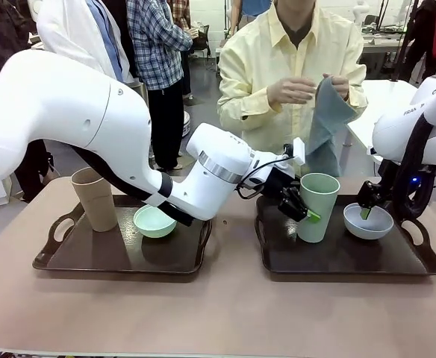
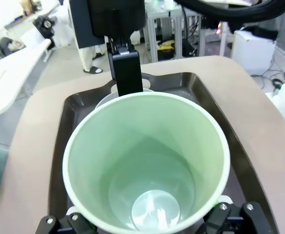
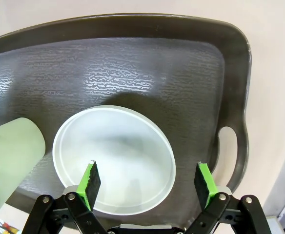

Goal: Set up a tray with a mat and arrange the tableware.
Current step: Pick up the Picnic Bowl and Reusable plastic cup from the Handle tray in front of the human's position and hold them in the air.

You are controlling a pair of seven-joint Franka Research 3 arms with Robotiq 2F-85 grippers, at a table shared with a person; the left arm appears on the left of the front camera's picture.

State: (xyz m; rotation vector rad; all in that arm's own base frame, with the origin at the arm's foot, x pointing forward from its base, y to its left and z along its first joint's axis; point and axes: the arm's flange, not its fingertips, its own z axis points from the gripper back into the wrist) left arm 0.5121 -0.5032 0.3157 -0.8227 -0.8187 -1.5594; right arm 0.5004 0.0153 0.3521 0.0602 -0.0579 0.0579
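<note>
Left gripper (image 1: 311, 212) standing wide open, straddling pale green cup (image 2: 147, 161), clamping nothing. Cup standing upright in left half of right tray (image 3: 147, 63), long axis vertical, mouth facing up. Right gripper (image 3: 147, 180) gaping likewise, hovering over pale bowl (image 3: 114, 158) near tray's right handle, bowl opening upward. Probably clearing tray for mat (image 1: 326, 112) person is holding.

Tabletop (image 1: 218, 313): tan, lower frame | person in yellow shirt (image 1: 248, 74): upper centre | bystander in plaid shirt (image 1: 154, 37): upper left | white coat (image 1: 69, 30): far upper left | white bench (image 1: 382, 93): upper right
</note>
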